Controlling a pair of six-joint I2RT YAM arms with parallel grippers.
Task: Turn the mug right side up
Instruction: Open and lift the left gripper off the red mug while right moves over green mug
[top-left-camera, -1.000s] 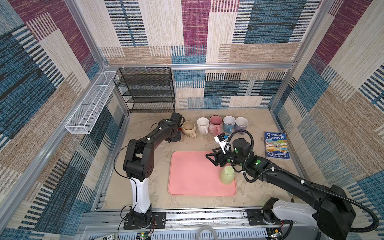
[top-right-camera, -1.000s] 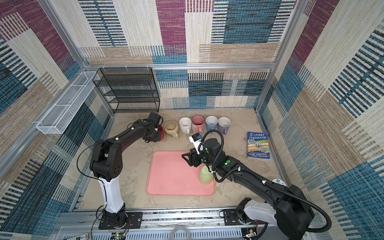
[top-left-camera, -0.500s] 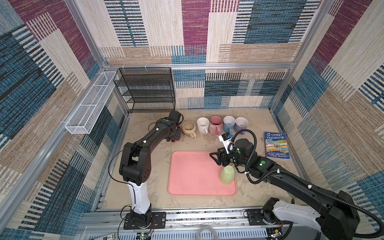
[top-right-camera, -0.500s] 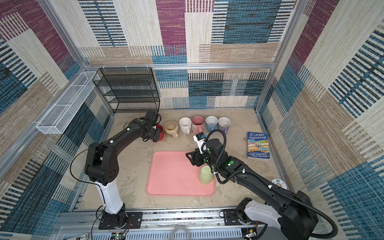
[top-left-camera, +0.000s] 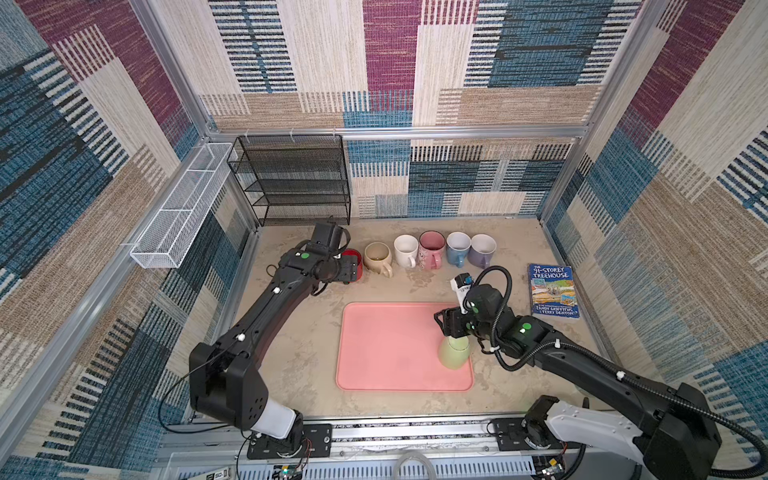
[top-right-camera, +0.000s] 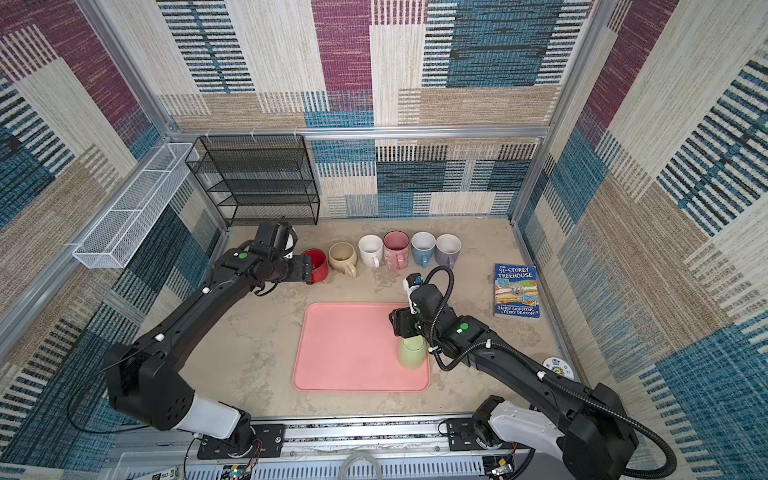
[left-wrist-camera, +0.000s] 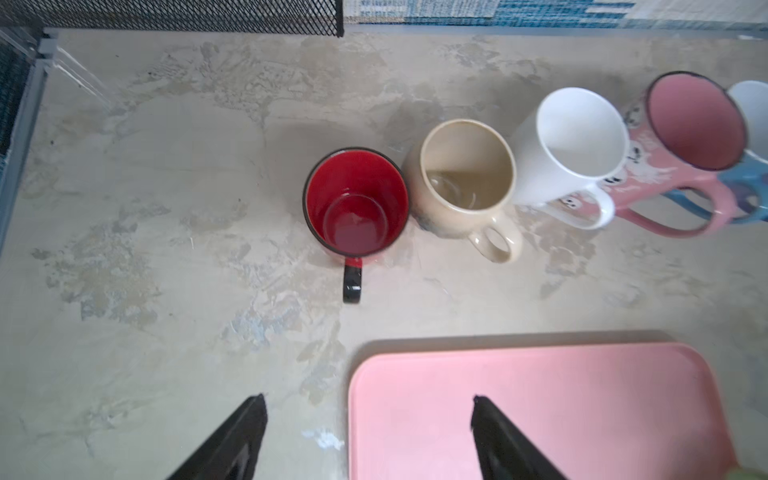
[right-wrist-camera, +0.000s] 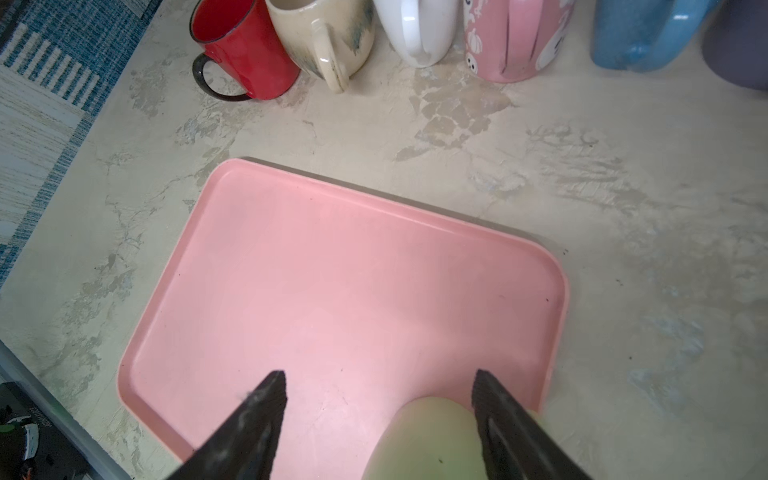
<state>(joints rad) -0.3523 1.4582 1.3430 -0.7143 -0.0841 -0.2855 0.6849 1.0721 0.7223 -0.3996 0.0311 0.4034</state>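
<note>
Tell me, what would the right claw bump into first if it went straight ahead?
Probably the pink tray, but the green mug sits right beside the right claw, so depth is unclear.

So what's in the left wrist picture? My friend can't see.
A red mug stands right side up beside a cream mug, a white mug and a pink mug. The open left pincer hangs empty near a pink tray.

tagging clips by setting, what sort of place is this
Probably a robot lab test cell: aluminium frame holding patterned wall panels, two arms bolted to a front rail, mugs lined up beside a pink tray.
</note>
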